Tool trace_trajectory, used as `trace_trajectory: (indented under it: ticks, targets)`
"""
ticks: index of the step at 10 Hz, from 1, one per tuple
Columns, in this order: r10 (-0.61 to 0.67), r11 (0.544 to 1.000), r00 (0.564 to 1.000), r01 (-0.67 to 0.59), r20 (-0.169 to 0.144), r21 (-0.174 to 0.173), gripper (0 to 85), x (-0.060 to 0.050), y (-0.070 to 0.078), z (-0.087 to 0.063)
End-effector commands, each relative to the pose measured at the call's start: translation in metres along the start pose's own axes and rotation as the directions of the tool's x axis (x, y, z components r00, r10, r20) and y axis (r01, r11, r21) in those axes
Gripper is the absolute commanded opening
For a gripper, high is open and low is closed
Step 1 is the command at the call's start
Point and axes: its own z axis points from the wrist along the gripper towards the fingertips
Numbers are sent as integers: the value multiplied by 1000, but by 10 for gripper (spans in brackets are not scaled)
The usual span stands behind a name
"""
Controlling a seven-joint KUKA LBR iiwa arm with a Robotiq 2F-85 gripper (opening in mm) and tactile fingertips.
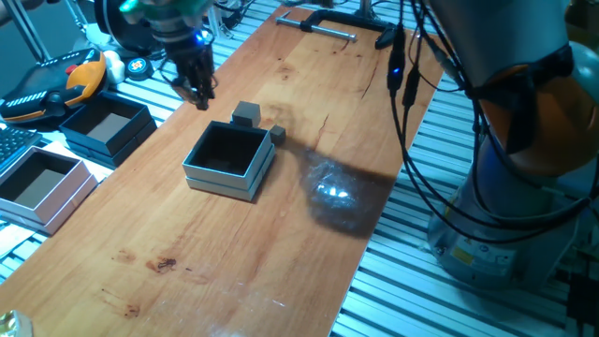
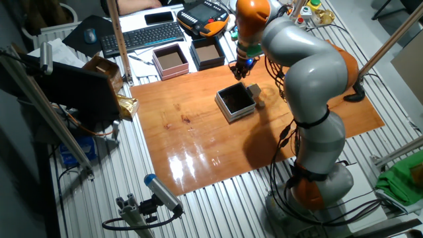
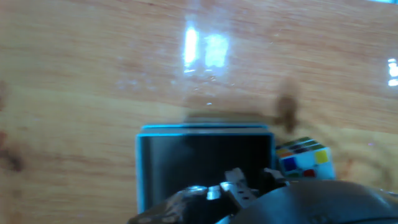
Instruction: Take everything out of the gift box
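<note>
Jaws: in one fixed view the black two-finger gripper [image 1: 197, 86] hangs above the wooden tabletop, fingers pointing down and drawn close together at the tips; whether they clamp anything I cannot tell; nothing shows between them; in the hand view the finger parts are a dark blur along the bottom edge

Gripper position: up and to the left of the box in one fixed view, apart from it; in the other fixed view the gripper [image 2: 239, 67] sits just beyond the box's far edge

Gift box: the small square shallow box with pale grey-blue sides, white rim and dark inside [image 1: 198, 169] rests flat on the wood near the table's middle; its interior looks dark and no blocks are visible inside in any view; also seen in the other fixed view [image 2: 229, 110] and in the hand view [image 3: 142, 162]

Grey-looking cube: the puzzle cube, its sides looking grey in the fixed views, stands on the table just beyond the box's far corner, outside it

Small block: a tiny grey block [image 1: 278, 135] lies just beside the box's right-hand far corner, outside the rim; touching or not, I cannot tell

Puzzle cube: the same cube, multicoloured with blue, yellow, red and white squares [image 3: 305, 159] sits on the wood right beside the box's outer wall in the hand view

Table: a varnished brown wooden board [image 1: 234, 253] with glare patches
</note>
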Motion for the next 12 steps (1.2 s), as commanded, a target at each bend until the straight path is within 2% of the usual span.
trace_trajectory:
  ticks: [1,4,9,12]
  targets:
    - [13,1000,1000,-13,-1,3,7,3,6,-3]
    - [27,1000,1000,-27,-5,4,7,9,17,-2]
    - [30,1000,1000,-30,4,8,7,10,18,0]
    - [27,1000,1000,-27,-6,4,7,10,17,0]
